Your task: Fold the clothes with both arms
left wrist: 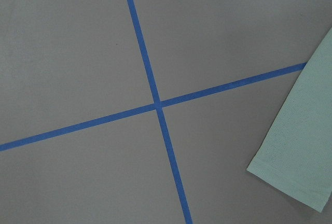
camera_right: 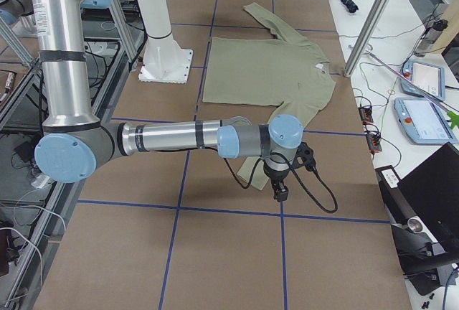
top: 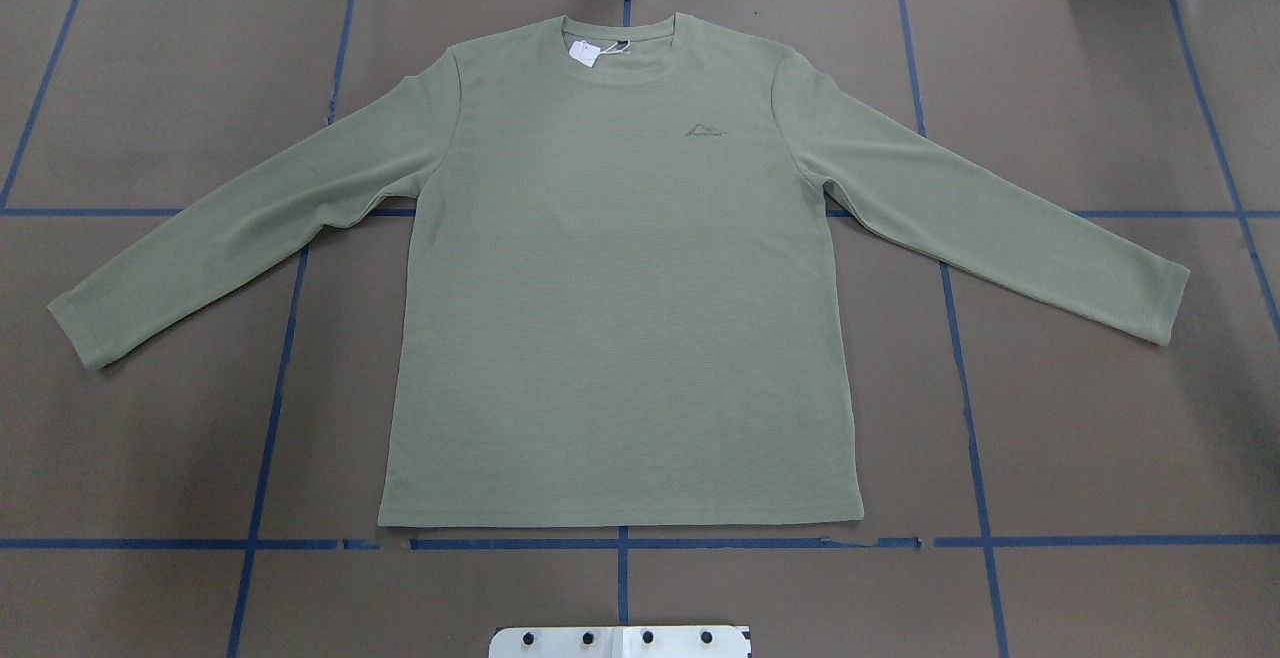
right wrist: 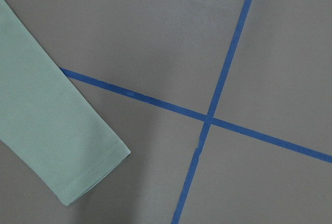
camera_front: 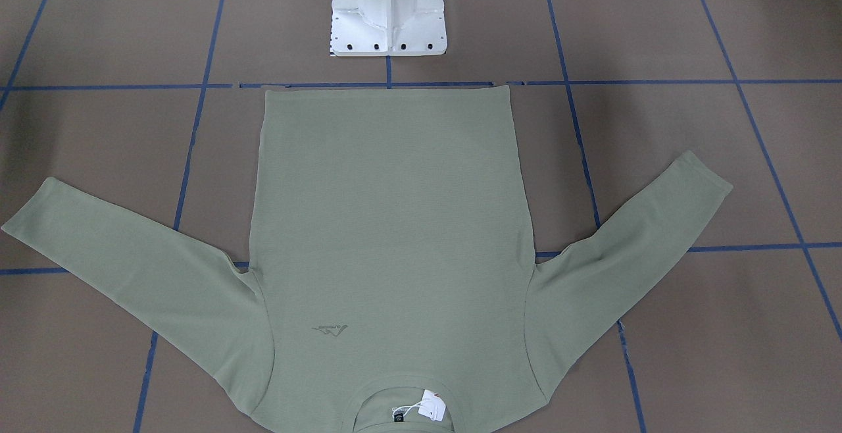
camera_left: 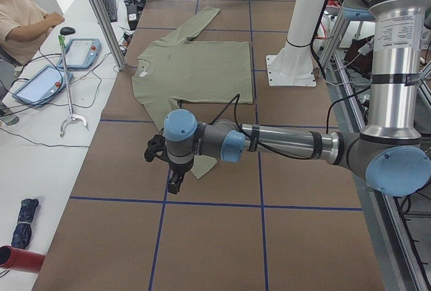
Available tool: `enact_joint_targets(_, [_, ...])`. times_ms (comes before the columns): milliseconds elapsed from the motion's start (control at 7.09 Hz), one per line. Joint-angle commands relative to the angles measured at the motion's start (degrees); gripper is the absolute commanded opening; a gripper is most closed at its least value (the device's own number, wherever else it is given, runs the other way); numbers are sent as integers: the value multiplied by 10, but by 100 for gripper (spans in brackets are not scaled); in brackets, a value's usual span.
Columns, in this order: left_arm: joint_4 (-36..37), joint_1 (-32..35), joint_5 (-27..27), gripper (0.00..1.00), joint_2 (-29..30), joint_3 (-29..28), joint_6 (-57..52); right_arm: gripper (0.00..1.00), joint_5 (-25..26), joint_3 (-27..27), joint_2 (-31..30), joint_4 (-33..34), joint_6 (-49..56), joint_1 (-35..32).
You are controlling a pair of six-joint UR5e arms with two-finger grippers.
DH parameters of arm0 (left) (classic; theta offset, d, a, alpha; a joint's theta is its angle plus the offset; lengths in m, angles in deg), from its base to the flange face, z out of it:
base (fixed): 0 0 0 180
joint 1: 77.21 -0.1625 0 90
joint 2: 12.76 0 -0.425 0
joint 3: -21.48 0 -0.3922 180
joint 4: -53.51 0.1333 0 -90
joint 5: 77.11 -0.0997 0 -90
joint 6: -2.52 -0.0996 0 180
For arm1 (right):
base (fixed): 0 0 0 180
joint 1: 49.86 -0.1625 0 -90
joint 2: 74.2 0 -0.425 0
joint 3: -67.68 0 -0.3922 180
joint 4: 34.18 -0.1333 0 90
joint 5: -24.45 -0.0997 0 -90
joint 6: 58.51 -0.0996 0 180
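Observation:
The pale sage-green long-sleeved shirt (top: 620, 288) lies flat and face up on the brown table, sleeves spread out and down, collar away from the robot. It also shows in the front-facing view (camera_front: 395, 235). A white hang tag (top: 582, 53) sits at the collar. My left gripper (camera_left: 174, 183) hangs over bare table by the end of the near sleeve in the exterior left view. My right gripper (camera_right: 281, 194) hangs over bare table by the other sleeve's end. I cannot tell whether either is open or shut. The wrist views show only sleeve cuffs (left wrist: 298, 151) (right wrist: 46, 136) and no fingers.
The white pedestal base (camera_front: 388, 12) stands just behind the shirt's hem. Blue tape lines (top: 620, 543) grid the table. An operator (camera_left: 20, 21) and teach pendants (camera_left: 47, 79) are at a side table beyond aluminium posts (camera_right: 369, 23).

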Motion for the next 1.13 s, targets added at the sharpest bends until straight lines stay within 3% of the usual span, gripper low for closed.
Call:
enact_joint_targets(0, [3,0,-2,100,0,9,1,100,-2,5,0,17,-4,0])
enact_joint_targets(423, [2,0,-30,100,-4,8,5,100,-21,3,-8,12,-33,0])
enact_joint_targets(988, [-8,0,1,100,-9,20,2,100,-35,0,-17,-12,-58,24])
